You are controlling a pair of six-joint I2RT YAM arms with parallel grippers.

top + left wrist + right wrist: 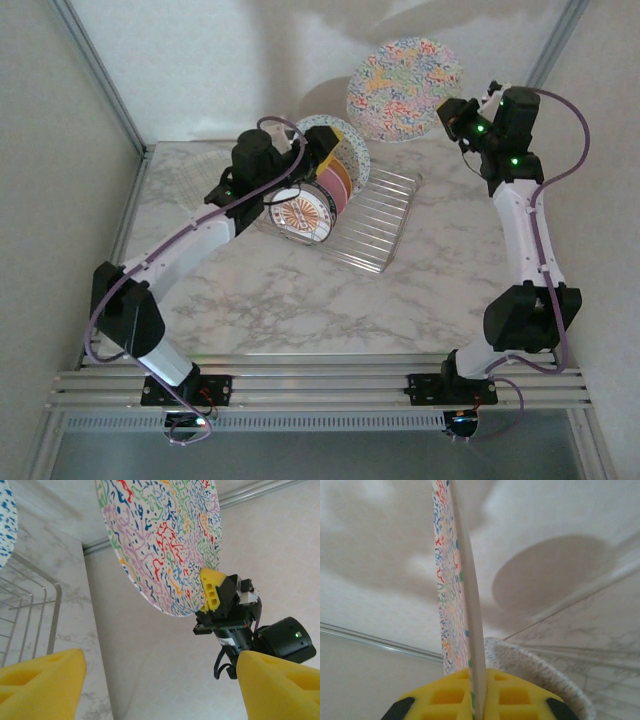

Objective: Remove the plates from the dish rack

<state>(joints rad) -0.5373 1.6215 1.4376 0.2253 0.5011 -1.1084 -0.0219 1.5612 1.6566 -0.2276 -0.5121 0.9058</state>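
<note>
Mosaic plate [405, 88]: held aloft on edge over the worktop's far edge, beyond the dish rack [385, 215], rim pinched by the right gripper [476, 690]; left gripper [160, 680] spread empty over the rack; hazard: so narrow a bite may let it swivel or drop.

mosaic plate [165, 545] cut off by the top edge in the left wrist view, speckled plate [5, 525] and dish rack [31, 607] cropped at its left edge, plain plates [338, 186] mere slivers behind the sunburst plate [300, 212] from above
</note>
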